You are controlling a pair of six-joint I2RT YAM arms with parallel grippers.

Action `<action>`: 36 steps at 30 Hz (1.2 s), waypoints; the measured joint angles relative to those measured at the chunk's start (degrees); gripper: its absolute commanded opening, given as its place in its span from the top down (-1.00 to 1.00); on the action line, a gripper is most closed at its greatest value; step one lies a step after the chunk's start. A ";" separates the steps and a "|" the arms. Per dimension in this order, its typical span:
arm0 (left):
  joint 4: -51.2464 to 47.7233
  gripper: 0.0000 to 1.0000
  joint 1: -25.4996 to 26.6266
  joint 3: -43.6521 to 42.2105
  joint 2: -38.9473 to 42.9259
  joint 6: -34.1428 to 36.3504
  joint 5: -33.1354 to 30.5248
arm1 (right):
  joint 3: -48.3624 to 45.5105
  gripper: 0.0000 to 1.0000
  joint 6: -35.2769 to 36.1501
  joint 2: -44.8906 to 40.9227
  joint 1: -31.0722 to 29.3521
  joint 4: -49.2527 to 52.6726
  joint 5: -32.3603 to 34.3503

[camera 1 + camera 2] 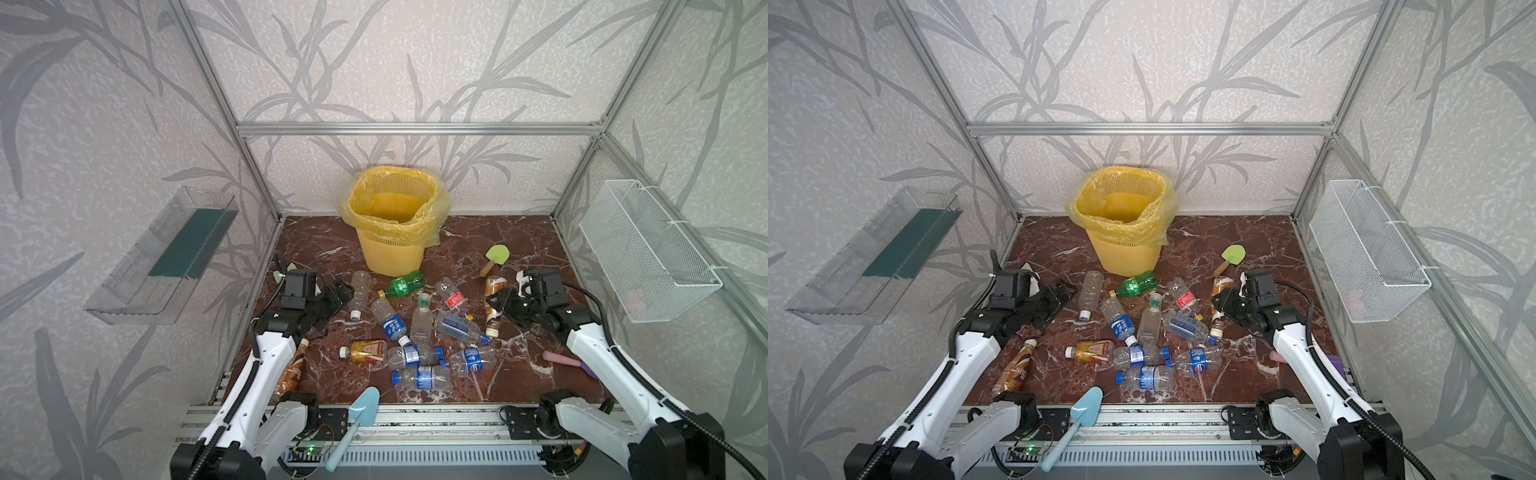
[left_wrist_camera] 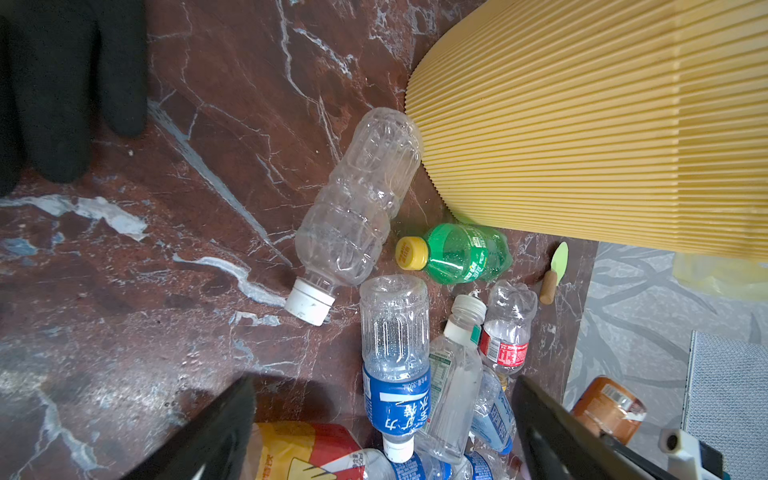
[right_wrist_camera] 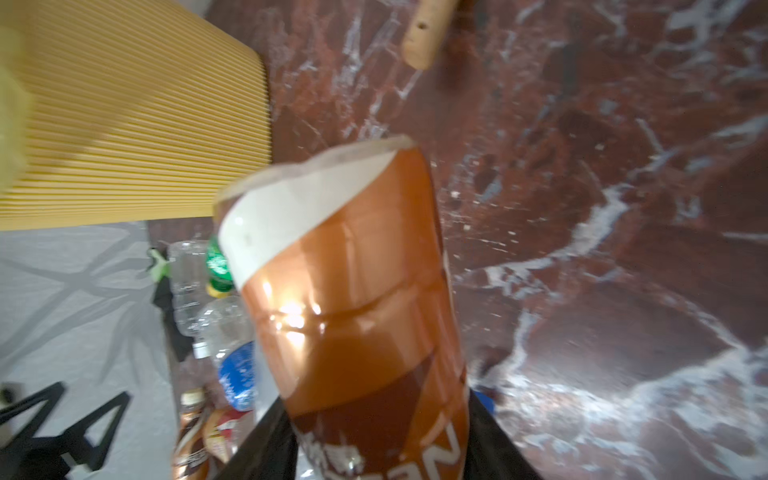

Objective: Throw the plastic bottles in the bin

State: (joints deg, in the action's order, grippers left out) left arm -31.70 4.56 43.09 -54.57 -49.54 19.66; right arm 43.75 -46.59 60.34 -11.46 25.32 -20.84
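Observation:
The yellow lattice bin (image 1: 390, 249) (image 1: 1125, 253) stands at the back of the marble floor. Several plastic bottles lie in a heap in front of it, among them a green one (image 1: 405, 284) (image 2: 461, 251) and a clear one with a white cap (image 1: 359, 293) (image 2: 357, 199). My right gripper (image 1: 500, 305) (image 3: 378, 436) is shut on a brown-labelled bottle (image 1: 494, 286) (image 3: 353, 291) at the heap's right edge. My left gripper (image 1: 338, 293) (image 2: 384, 399) stands open just left of the clear bottle, holding nothing. Another brown bottle (image 1: 293, 365) lies under the left arm.
A green paddle with a wooden handle (image 1: 494, 257) lies right of the bin. A light-blue toy shovel (image 1: 357, 419) rests on the front rail. A white wire basket (image 1: 648, 253) hangs on the right wall, a clear tray (image 1: 166, 253) on the left. A pink object (image 1: 561, 358) lies under the right arm.

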 measured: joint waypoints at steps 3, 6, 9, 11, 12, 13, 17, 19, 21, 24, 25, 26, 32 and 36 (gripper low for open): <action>-0.66 -0.92 0.00 1.20 -0.07 0.00 0.00 | 13.20 -0.15 -4.83 6.56 -1.88 -3.50 -3.65; -1.18 -0.91 0.00 3.98 -0.57 -0.09 0.00 | 39.69 -0.42 -8.61 20.11 -6.43 -8.96 -6.23; -1.36 -0.91 0.00 7.32 -1.14 -0.09 0.00 | 56.76 -0.60 -11.82 29.14 -8.00 -16.04 -8.98; -1.46 -0.91 0.00 8.66 -0.92 -0.02 -0.07 | 57.29 -0.73 -13.94 30.67 -7.08 -18.18 -10.80; -1.51 -0.91 0.00 8.94 -0.59 0.00 -0.20 | 54.58 -0.74 -14.45 30.32 -6.49 -18.78 -11.15; -1.60 -0.91 0.00 8.92 -0.07 0.02 -0.59 | 50.27 -0.76 -14.97 29.55 -6.08 -19.26 -10.58; -1.84 -0.92 -0.02 6.80 3.08 0.04 -2.56 | 29.83 -0.75 -15.98 24.79 -4.28 -17.31 -7.74; -2.14 -0.92 -0.02 5.70 3.82 0.07 -3.13 | 22.64 -0.71 -15.47 21.66 -3.58 -15.45 -6.49; -2.12 -0.92 -0.02 4.55 3.91 0.09 -3.34 | 17.25 -0.68 -14.56 17.38 -3.08 -13.38 -5.35; -2.12 -0.92 -0.02 2.16 3.87 0.07 -3.32 | 11.85 -0.63 -12.00 9.88 -2.80 -11.56 -3.63; -2.12 -0.92 0.00 1.49 3.80 0.07 -3.23 | 10.45 -0.62 -11.08 7.58 -2.80 -11.21 -3.08; -2.12 -0.92 -0.02 0.94 3.78 0.07 -3.15 | 9.27 -0.61 -10.10 5.77 -2.80 -10.75 -2.51; -2.16 -0.92 0.00 -0.22 3.69 0.48 -2.54 | 3.63 -0.58 -4.92 1.64 -2.80 -6.73 0.35; -2.45 -0.91 0.00 -0.31 3.69 0.70 -2.47 | 1.20 -0.58 -3.04 1.60 -2.80 -4.98 1.22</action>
State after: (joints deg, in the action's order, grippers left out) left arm -34.15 4.56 42.78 -50.87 -48.84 17.19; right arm 44.95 -49.63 61.93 -14.26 20.34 -19.62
